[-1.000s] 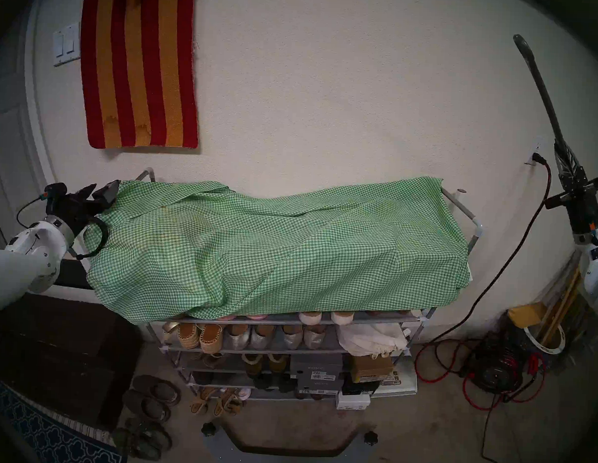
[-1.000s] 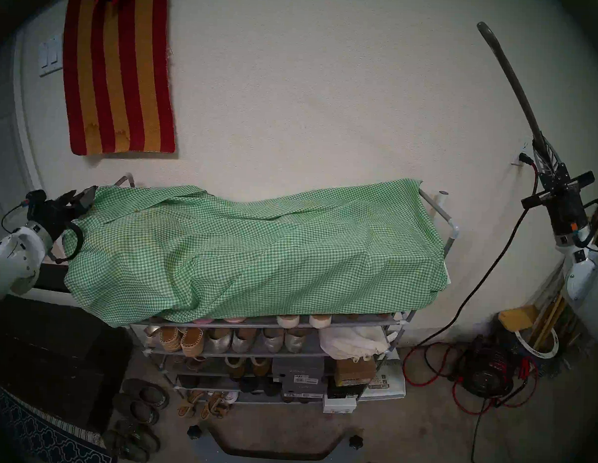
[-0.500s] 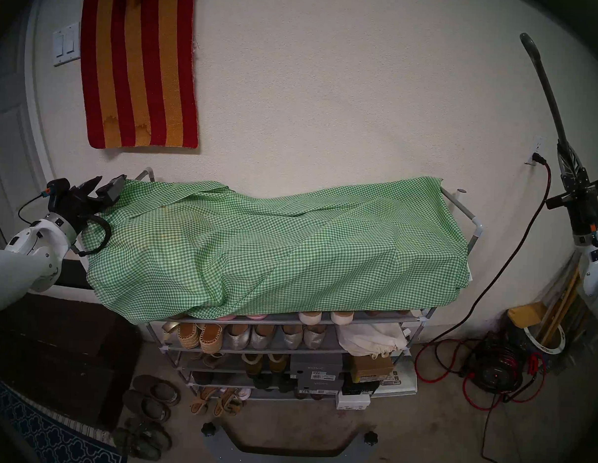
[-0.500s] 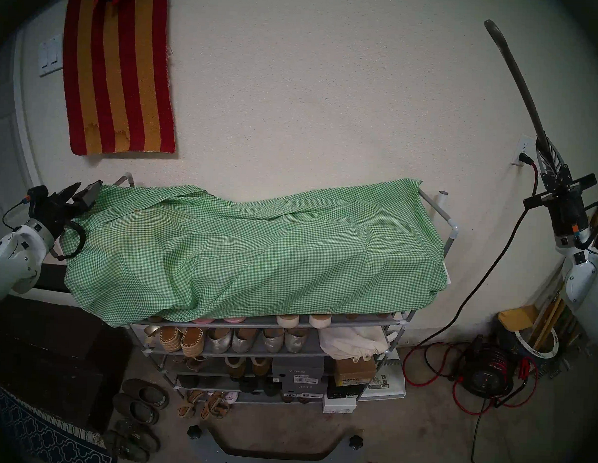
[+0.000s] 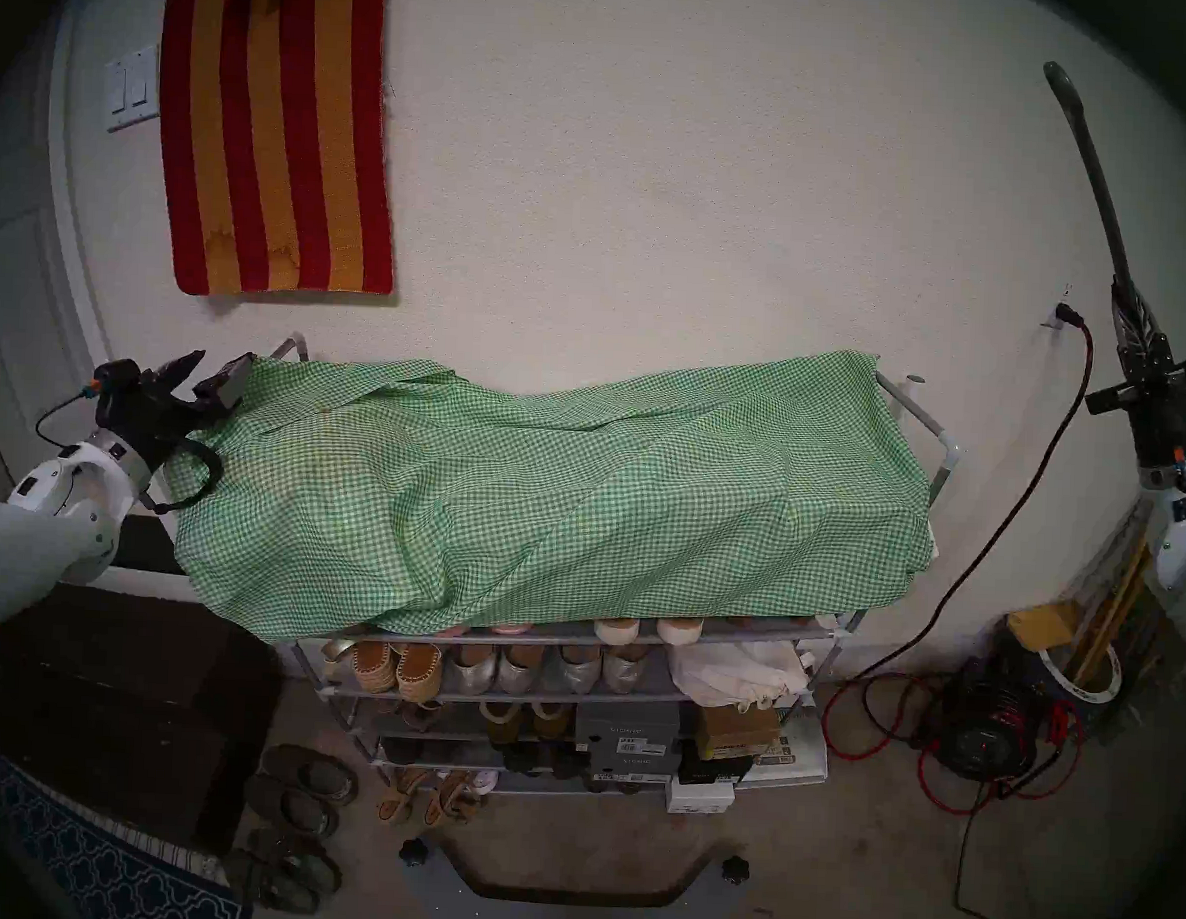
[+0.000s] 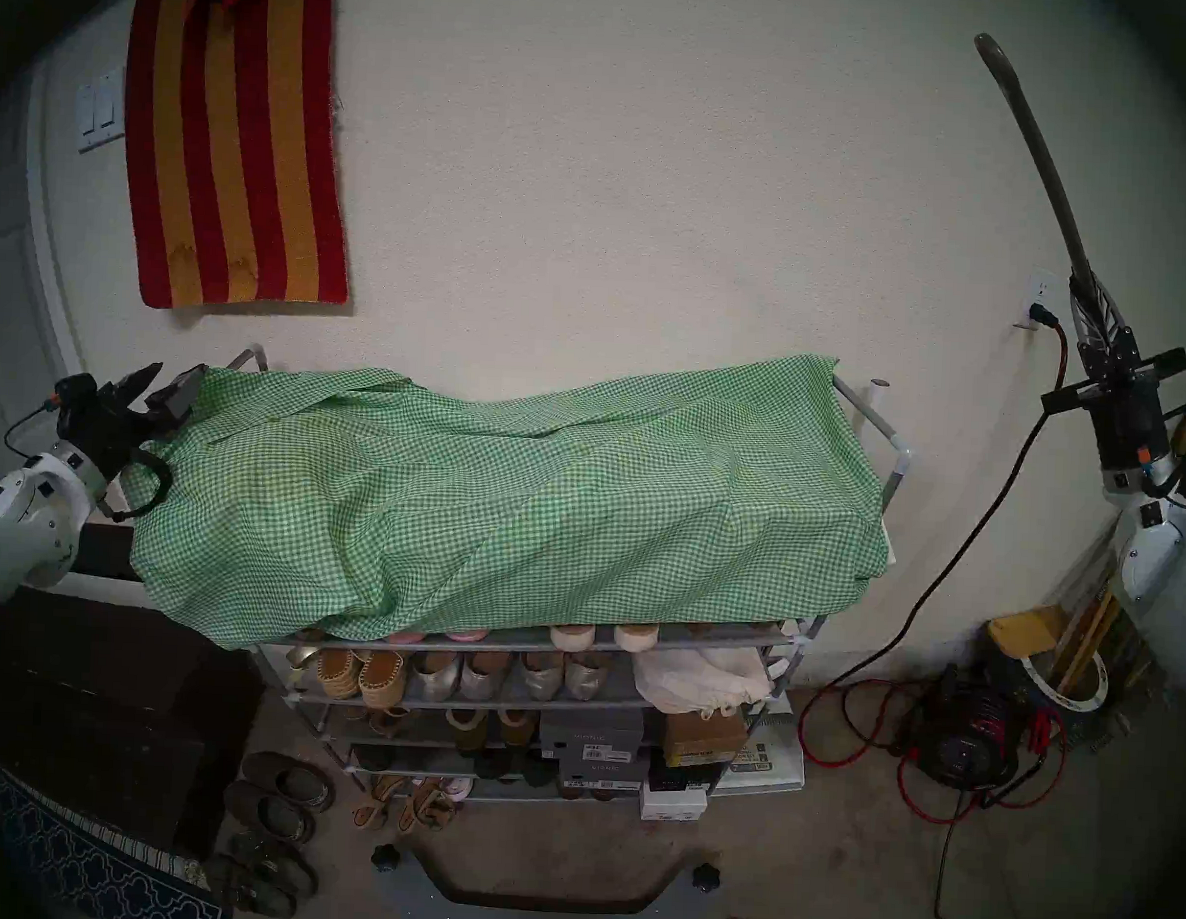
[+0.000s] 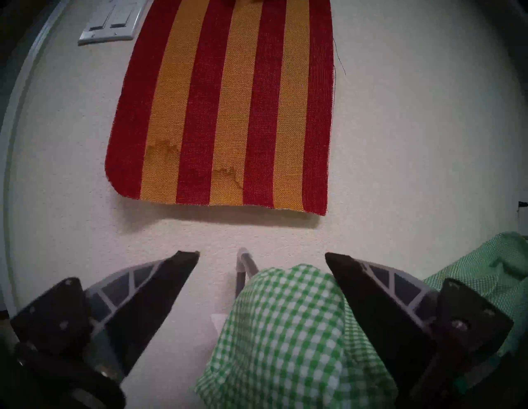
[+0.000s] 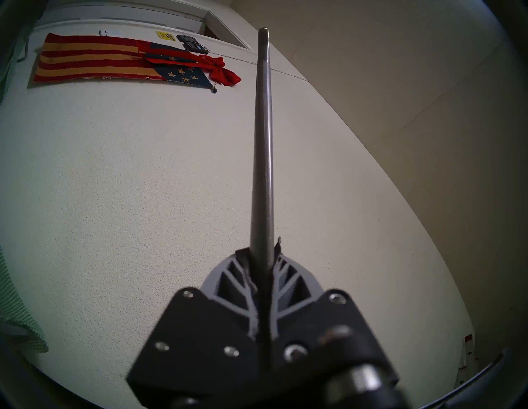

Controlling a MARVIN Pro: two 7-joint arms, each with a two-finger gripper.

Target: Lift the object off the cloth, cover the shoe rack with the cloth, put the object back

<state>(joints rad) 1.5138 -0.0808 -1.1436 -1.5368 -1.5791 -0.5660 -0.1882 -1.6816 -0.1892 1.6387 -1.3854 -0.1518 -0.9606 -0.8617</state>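
Clamping the shoehorn (image 5: 1090, 192) upright at three o'clock, the right gripper (image 5: 1126, 302) waits while the left gripper (image 7: 261, 257) gapes empty beside the cloth (image 5: 541, 487) draping the shoe rack (image 5: 943, 457).

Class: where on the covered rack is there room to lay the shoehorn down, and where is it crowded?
Free: the cloth top between the shoe rack side rails. Crowded: its left end, where the open left gripper hovers. The right gripper holds the shoehorn upright, beyond the right rail.
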